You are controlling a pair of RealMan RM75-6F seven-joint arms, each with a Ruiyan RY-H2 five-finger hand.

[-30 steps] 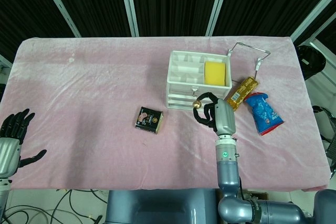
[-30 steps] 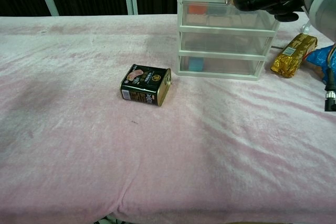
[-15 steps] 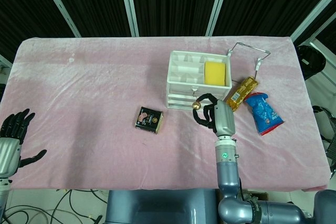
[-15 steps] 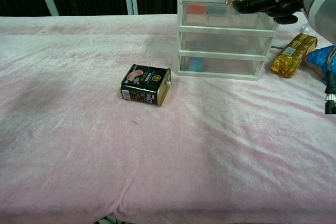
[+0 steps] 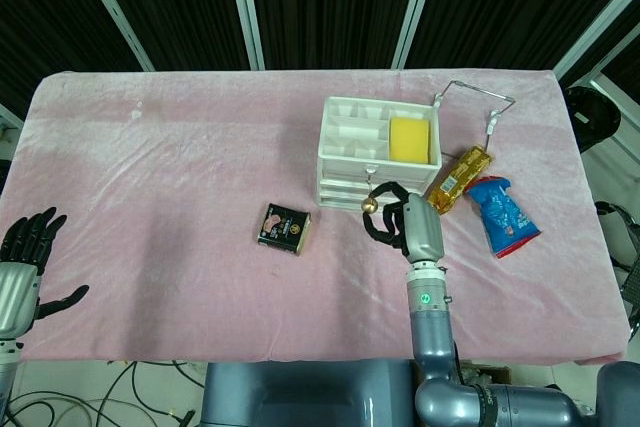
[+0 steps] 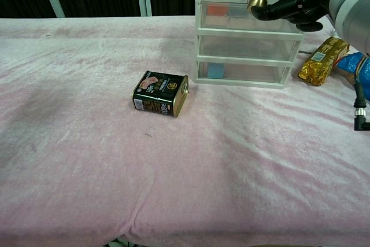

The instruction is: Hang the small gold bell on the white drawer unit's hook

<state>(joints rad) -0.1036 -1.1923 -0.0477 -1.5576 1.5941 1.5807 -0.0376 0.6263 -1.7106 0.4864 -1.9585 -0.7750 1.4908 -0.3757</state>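
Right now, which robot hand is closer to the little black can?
Right. The right hand holds the gold bell just right of the black can; the left hand waits at the table's far left edge.

No wording can be read. The dark tin (image 6: 161, 93) on the pink cloth carries a label with a barcode, its print too small to make out; the gold packet (image 6: 321, 61) and blue bag (image 5: 500, 215) show illegible print.
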